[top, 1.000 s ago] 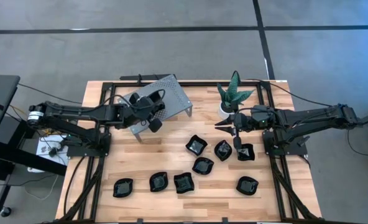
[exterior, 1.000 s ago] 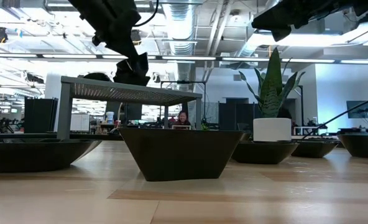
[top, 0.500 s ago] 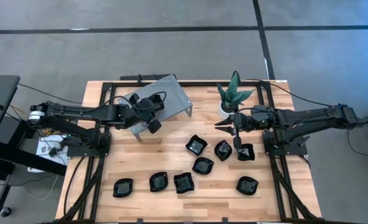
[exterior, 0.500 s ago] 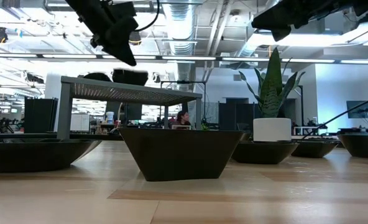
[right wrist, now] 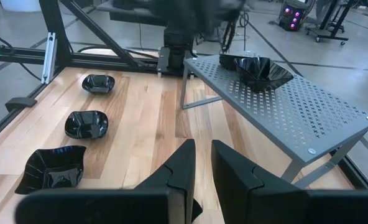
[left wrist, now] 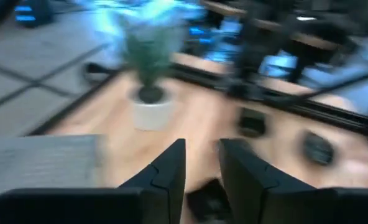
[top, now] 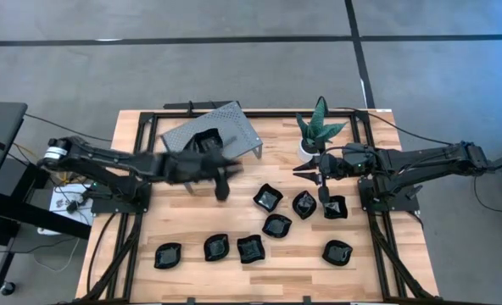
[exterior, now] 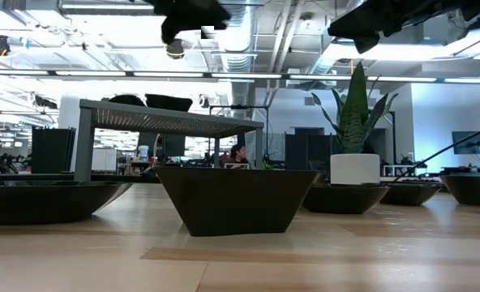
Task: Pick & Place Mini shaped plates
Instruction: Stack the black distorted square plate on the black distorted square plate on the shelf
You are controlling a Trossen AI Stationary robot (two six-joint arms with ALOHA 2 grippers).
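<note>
- Left gripper point(top: 224, 188): a second earlier it hung over the grey perforated metal stand point(top: 244, 134) with a dish at its tips; it had since swung off the stand and out over the bare wood of the table point(top: 183, 222), towards the scattered dishes. Its dark fingers point(left wrist: 165, 177) stood nearly together with only a slim gap and nothing between them, so it carried nothing.
- Glossy black wavy-rimmed mini plate on the stand point(top: 205, 141): left resting on the perforated top near the stand's middle, free of the gripper; the right wrist view showed it sitting there, possibly with a second dish just behind it point(right wrist: 257, 70).
- Remaining glossy black mini plates on the table: eight counted from above, unmoved. Three lay in a row near the front edge point(top: 168, 254), one further right along that edge point(top: 337, 252), and four were clustered mid-table point(top: 268, 198).
- Right gripper point(top: 306, 173): unmoved, hovering beside the green spiky plant in its white pot point(top: 317, 127), fingers a narrow slot apart, empty.
- Reading: one placement appeared complete; the left arm looked bound for another dish, with most of the work outstanding.
</note>
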